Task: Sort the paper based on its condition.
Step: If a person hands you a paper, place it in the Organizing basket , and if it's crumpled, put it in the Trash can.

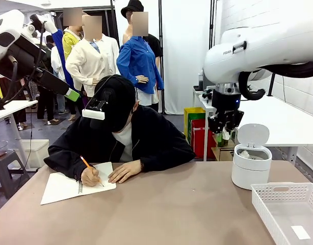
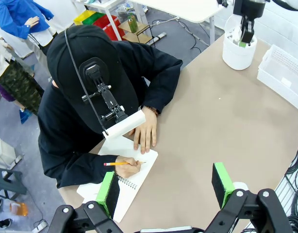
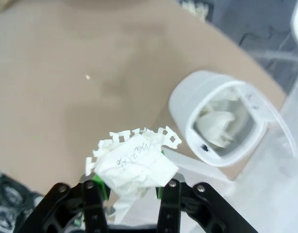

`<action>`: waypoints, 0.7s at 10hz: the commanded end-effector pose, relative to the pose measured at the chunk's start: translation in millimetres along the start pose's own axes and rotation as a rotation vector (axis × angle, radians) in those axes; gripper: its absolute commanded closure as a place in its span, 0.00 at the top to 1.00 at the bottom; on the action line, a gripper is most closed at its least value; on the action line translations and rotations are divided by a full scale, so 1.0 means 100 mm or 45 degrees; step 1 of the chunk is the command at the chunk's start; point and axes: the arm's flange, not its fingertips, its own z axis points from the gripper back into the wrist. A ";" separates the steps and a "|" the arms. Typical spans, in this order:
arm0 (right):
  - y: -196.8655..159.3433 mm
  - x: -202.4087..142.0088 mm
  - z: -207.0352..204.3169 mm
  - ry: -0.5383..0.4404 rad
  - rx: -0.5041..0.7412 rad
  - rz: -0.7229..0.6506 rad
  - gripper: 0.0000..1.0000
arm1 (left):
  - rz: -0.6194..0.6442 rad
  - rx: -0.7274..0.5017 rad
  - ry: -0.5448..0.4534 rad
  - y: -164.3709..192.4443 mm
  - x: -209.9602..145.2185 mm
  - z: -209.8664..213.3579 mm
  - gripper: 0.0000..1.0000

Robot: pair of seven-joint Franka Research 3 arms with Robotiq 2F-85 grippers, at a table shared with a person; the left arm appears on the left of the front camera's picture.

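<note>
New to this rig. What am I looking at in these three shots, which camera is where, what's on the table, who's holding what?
Two white robot arms share a table with a person. The front view looks across the table from the robot's side. The other two come from cameras on each arm's wrist.

The person is writing in a spiral notebook with a pencil. At the right stand a small white bin, lid up with crumpled paper inside, and a white tray.

The right gripper, hovering beside the bin, is shut on a crumpled sheet of paper with torn spiral edges. The left gripper hangs open above the table near the notebook, holding nothing.
</note>
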 end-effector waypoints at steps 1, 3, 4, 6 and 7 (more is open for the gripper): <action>-0.03 -0.04 0.10 -0.047 -0.085 -0.270 0.42 | 0.004 -0.004 -0.007 0.01 -0.01 0.00 1.00; -0.20 -0.10 0.26 -0.059 -0.131 -0.459 0.42 | 0.004 -0.004 -0.007 0.01 -0.01 0.00 1.00; -0.31 -0.14 0.25 -0.043 -0.116 -0.511 0.42 | 0.004 -0.004 -0.007 0.01 -0.01 0.00 1.00; -0.61 -0.24 0.12 -0.029 -0.154 -0.587 0.42 | 0.004 -0.004 -0.007 0.01 -0.01 0.00 1.00; -0.74 -0.29 0.03 -0.015 -0.151 -0.621 0.42 | 0.004 -0.004 -0.007 0.01 -0.01 0.00 1.00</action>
